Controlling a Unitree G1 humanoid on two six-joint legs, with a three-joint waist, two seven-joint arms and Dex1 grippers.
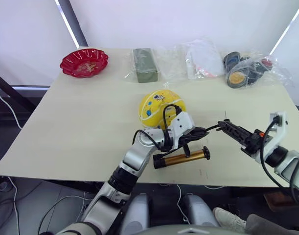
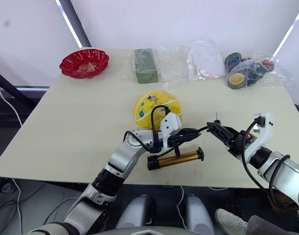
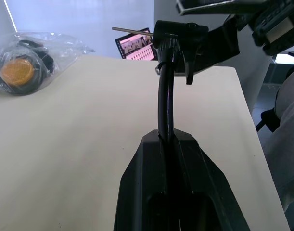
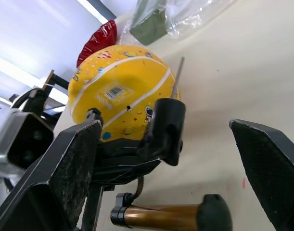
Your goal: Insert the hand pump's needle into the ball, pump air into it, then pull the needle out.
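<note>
The hand pump [image 1: 181, 158] is lying near the front edge of the surface [image 1: 66, 132], its gold cylinder flat. Just above it, the left claw [image 1: 200, 132] is pinching the thin hose [image 3: 165, 103] closed between its fingers, holding the needle [image 4: 177, 77] out in the air, not yet in the ball [image 1: 161, 108]. The right claw [image 1: 226, 127] is gaping wide, empty, reaching toward the needle's black fitting. The ball is sitting behind the left claw, mid-surface. Insertion, pumping and withdrawal all seem to be remaining.
</note>
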